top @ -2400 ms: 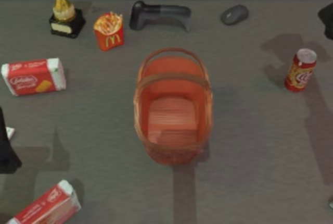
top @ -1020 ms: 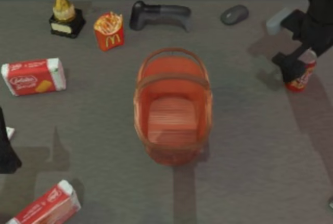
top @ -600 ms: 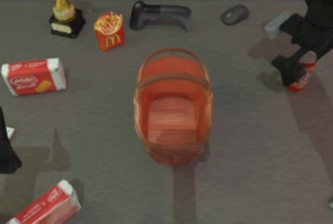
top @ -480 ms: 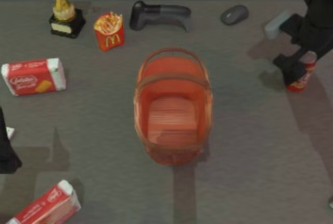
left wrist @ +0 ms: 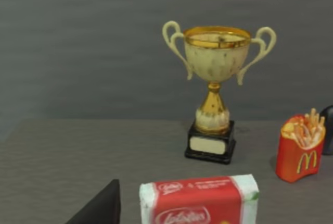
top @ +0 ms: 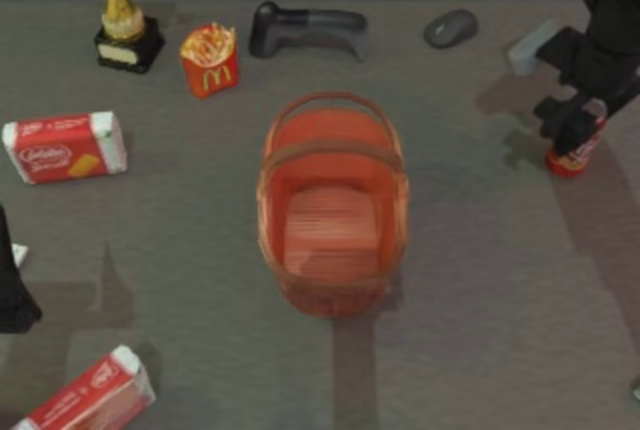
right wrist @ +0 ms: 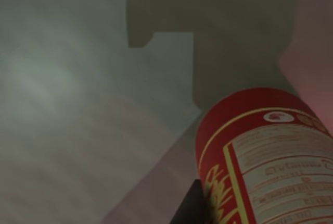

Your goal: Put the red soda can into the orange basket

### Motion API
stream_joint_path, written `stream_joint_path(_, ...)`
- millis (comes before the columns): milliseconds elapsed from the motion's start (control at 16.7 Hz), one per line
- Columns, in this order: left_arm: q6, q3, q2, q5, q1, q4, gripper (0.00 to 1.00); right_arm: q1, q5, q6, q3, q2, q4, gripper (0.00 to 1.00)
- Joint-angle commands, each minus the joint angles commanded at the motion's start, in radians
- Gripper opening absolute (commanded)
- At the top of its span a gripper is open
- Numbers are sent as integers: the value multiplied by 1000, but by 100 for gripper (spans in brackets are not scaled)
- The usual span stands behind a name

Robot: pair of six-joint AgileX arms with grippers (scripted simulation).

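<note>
The red soda can [top: 568, 159] stands upright on the table at the far right, to the right of the orange basket [top: 262, 190]. My right gripper [top: 578, 122] reaches down over the can's top and hides most of it. It is shut on the can. In the right wrist view the can [right wrist: 270, 156] fills the near corner, with a dark finger [right wrist: 193, 208] pressed against its side. The basket sits in the middle of the table with its handle arched across it and nothing inside. My left gripper [top: 12, 300] is parked at the left edge, open.
Along the back stand a gold trophy [top: 122, 10], a red fries carton [top: 210, 60], a black scanner [top: 305, 28] and a grey mouse [top: 450, 27]. Red-white biscuit packs lie at the left [top: 65, 147] and the front left [top: 90, 395].
My right arm came in from the far right and lowered over the can. In the last half second its fingers drew in against the can. The left arm has not moved.
</note>
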Motion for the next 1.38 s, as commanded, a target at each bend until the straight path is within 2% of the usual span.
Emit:
stream_joint_path(60, 0, 0, 0, 0, 0, 0, 100, 0, 0, 0, 0, 0, 0, 2)
stream_joint_path(120, 0, 0, 0, 0, 0, 0, 100, 0, 0, 0, 0, 0, 0, 0)
stream_joint_path(660, 0, 0, 0, 0, 0, 0, 100, -3, 0, 1, 0, -1, 0, 0)
stream_joint_path(780, 0, 0, 0, 0, 0, 0, 100, 3, -19, 9, -9, -6, 30, 0)
stream_joint_path(900, 0, 0, 0, 0, 0, 0, 100, 14, -63, 31, -33, -16, 102, 0)
stream_joint_path(1080, 0, 0, 0, 0, 0, 0, 100, 35, -168, 89, -97, -41, 284, 0)
stream_joint_path(1200, 0, 0, 0, 0, 0, 0, 100, 51, -258, 143, -156, -63, 446, 0)
stream_joint_path(1380, 0, 0, 0, 0, 0, 0, 100, 80, -414, 240, -265, -103, 733, 0)
